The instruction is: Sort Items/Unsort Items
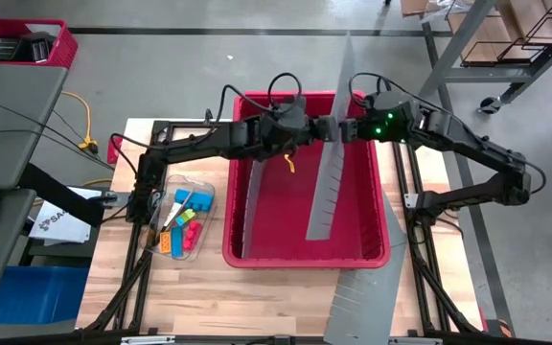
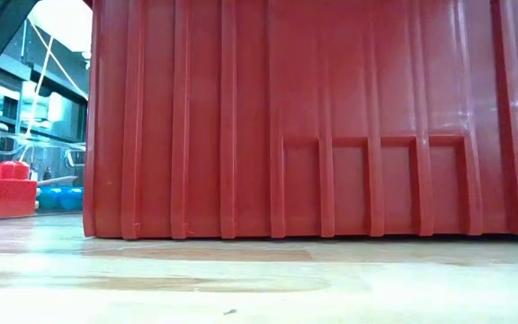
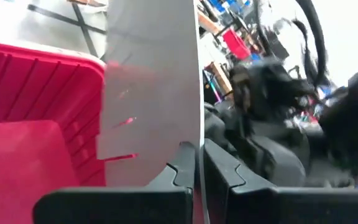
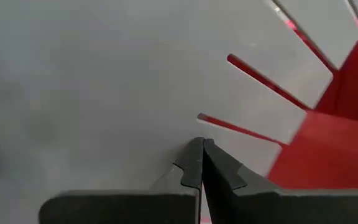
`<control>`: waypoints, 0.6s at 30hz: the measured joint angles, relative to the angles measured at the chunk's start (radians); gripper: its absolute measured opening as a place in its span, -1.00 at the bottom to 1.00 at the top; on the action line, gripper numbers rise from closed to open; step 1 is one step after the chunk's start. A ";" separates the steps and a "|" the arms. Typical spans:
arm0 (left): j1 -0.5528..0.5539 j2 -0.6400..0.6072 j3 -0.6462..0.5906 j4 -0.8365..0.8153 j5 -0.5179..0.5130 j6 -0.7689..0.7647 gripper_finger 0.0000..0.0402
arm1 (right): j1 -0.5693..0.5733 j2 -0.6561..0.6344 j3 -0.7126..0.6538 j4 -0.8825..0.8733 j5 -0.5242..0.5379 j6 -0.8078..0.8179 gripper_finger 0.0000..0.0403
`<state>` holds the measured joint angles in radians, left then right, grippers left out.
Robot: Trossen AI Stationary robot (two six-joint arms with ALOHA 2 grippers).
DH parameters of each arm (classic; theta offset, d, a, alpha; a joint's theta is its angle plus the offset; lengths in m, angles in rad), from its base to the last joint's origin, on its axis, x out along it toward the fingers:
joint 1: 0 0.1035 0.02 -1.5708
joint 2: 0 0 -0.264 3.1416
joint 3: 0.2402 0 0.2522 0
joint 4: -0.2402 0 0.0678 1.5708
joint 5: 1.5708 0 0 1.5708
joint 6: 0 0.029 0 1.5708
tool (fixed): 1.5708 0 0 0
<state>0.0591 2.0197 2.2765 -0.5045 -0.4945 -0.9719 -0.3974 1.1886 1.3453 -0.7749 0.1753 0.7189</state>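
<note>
A long grey slotted divider panel (image 1: 332, 163) stands tilted over the big red bin (image 1: 377, 254), its slotted end down inside it. My left gripper (image 1: 327, 129) comes from the table's left and my right gripper (image 1: 344, 129) from the right. They meet at the panel's middle, both shut on it. The small coloured items (image 1: 182, 222) lie in a clear tray on the table left of the bin. Red and blue blocks (image 2: 3, 187) show in the low view. My left gripper (image 3: 197, 149) pinches the thin panel between its two fingers at an edge (image 3: 196, 118) about halfway along, coming roughly level from the table's left. My right gripper (image 4: 202, 144) pinches the same panel near its slots (image 4: 191, 127), slanting down from the table's right. Whether the panel's lower end rests on the bin floor cannot be told.
A second grey divider (image 1: 248, 206) stands inside the bin along its left wall. Another slotted panel (image 1: 364, 297) lies on the table at the bin's near right corner. The bin's wall (image 2: 313, 117) fills the low view.
</note>
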 joint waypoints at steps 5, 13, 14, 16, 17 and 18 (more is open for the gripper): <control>-0.014 0.000 0.000 0.009 -0.007 -0.011 -0.99 | -0.050 0.005 0.000 0.031 -0.073 -0.021 -1.00; -0.022 0.001 -0.021 0.036 0.025 -0.190 -0.99 | -0.096 0.007 -0.002 0.011 -0.139 -0.028 -1.00; -0.026 0.006 -0.021 0.049 0.031 -0.199 -0.99 | -0.101 0.007 -0.002 0.011 -0.147 -0.028 -1.00; -0.033 0.011 -0.021 0.063 0.057 -0.205 -0.99 | -0.111 0.009 -0.002 0.005 -0.162 -0.027 -1.00; -0.034 0.016 -0.020 0.081 0.086 -0.205 -0.99 | -0.115 0.011 -0.002 0.003 -0.168 -0.016 -1.00; -0.035 0.022 -0.020 0.099 0.110 -0.188 -0.99 | -0.119 0.012 -0.003 -0.006 -0.177 -0.009 -1.00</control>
<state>0.0242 2.0414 2.2566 -0.4056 -0.3850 -1.1596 -0.5163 1.2003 1.3426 -0.7809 -0.0017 0.7099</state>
